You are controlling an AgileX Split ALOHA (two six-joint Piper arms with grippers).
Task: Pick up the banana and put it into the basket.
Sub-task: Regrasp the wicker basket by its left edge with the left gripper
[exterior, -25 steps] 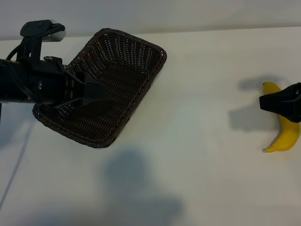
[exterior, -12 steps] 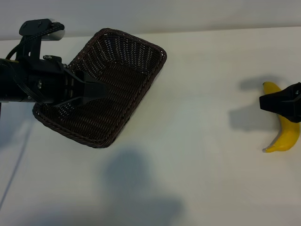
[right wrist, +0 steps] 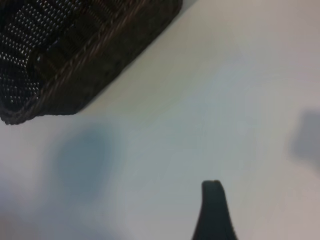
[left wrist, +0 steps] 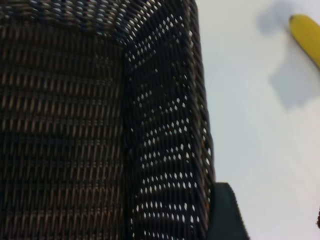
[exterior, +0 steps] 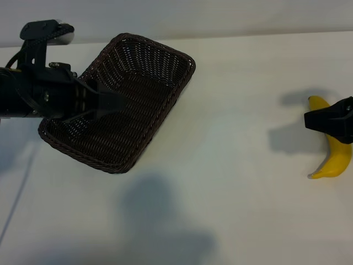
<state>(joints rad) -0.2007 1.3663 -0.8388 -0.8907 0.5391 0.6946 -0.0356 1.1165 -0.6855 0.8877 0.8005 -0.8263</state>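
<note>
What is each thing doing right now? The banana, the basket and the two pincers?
banana: lying on the table, outside the basket, not gripped.
basket: resting on the table, nothing inside.
left pincer: open, over the basket, holding nothing.
right pincer: open, over the banana's upper part, holding nothing.

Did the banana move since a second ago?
No. The banana lies at the same spot on the table, just as far to the right of the basket as before, partly under the right gripper.
</note>
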